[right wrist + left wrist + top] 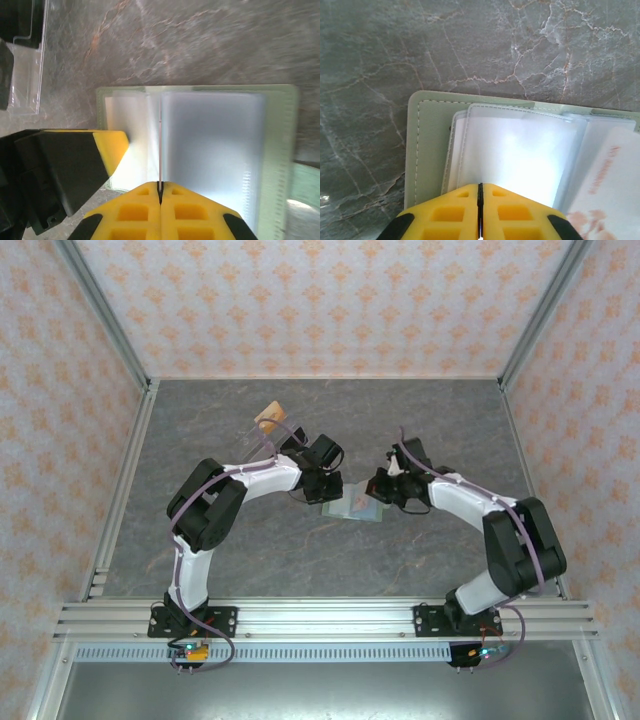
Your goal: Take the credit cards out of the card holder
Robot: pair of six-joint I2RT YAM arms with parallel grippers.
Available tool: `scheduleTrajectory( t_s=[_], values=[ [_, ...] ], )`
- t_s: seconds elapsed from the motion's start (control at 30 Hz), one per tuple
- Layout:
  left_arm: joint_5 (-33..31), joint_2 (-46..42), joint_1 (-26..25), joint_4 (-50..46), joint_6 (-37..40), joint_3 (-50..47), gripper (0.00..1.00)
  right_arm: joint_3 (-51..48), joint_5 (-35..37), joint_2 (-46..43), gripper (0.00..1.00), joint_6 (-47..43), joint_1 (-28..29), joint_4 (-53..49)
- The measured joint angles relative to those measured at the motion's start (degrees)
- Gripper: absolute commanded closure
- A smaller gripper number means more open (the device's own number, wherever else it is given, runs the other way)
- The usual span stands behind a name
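Grey marbled counter [250, 550] carries the open sage-green folding card holder [352, 508] midway between both arms; the left gripper [480, 192] sits with fingers pressed together over its clear plastic sleeves [520, 150], while the right gripper [160, 189] pinches the printed card edge-on

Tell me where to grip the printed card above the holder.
Probably its free top-left edge, where the card overlaps the clear sleeves. It is held tilted by the right gripper above the open holder, so bring the left fingers in from the sleeve side.
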Motion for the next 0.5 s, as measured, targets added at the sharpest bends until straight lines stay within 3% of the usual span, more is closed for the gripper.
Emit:
scheduleTrajectory(
  t_s=[0.27,0.5],
  values=[
    [-1.49,-8.48,1.09,-1.68,0.66,0.04,0.50,-2.62,-4.85,-7.56,1.00,3.08,-3.19,6.97],
    [3.37,-21.51,5.90,8.87,-2.10,-5.33,0.33,-2.73,-11.41,-9.94,1.00,9.53,-3.37,18.75]
  ],
)
